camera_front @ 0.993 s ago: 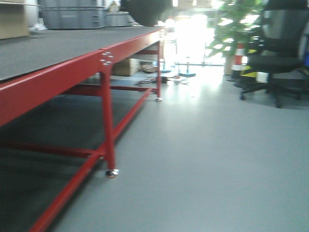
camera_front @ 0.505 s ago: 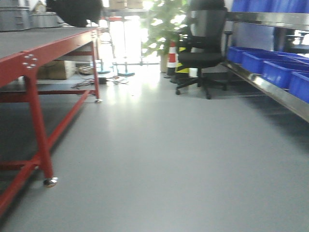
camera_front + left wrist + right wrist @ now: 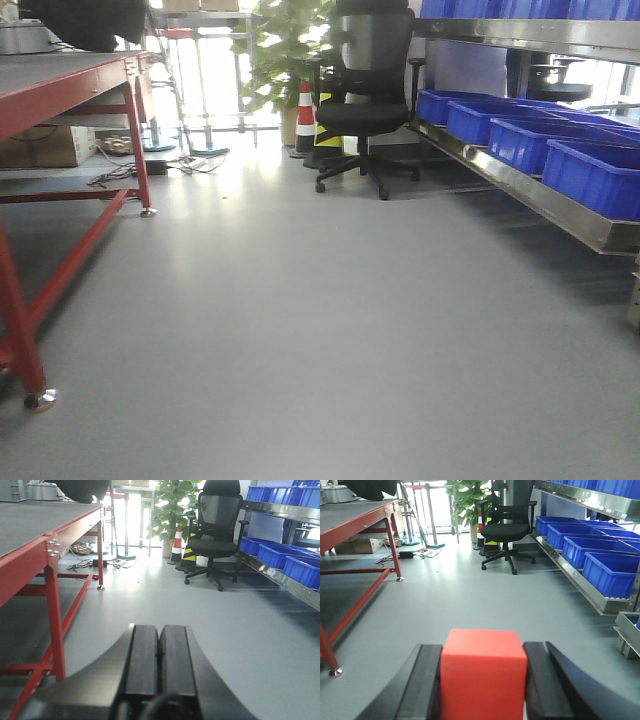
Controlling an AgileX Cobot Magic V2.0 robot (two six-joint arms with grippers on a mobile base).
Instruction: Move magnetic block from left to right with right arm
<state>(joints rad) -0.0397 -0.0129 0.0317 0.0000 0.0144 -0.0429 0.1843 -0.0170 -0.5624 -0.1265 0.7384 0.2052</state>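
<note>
**Red cube pinched in the right gripper, with only bare floor ahead**

The magnetic block (image 3: 483, 672) sits between the two dark fingers (image 3: 422, 685) of the right gripper (image 3: 484, 692). It fills the gap from pad to pad, so these jaws are pinching it, and its top face stands proud of the finger tops. The left gripper (image 3: 160, 655) has its jaws pressed together with nothing between them.

The hold looks like squeeze on two smooth side faces and nothing more. The wrist view does not show how far down the pads reach. A jolt or a quick swing of the arm could let the cube slide forward out of the jaws. Beyond and below the jaws is only grey floor (image 3: 450, 595), so a dropped cube would probably land there and roll away from the work surface.

To the left of the jaws stands the red table (image 3: 367, 516), with its rim and its leg foot (image 3: 335, 671) on that side. A careless sweep leftward could catch the rim. To the right run the metal shelf (image 3: 570, 577) and its blue bins (image 3: 610, 572), with a low frame corner nearer the jaws. Straight ahead, well apart, is the office chair (image 3: 504, 530). Between table and shelf the floor is wide and open, so straight ahead is where the jaws have the most free room
</note>
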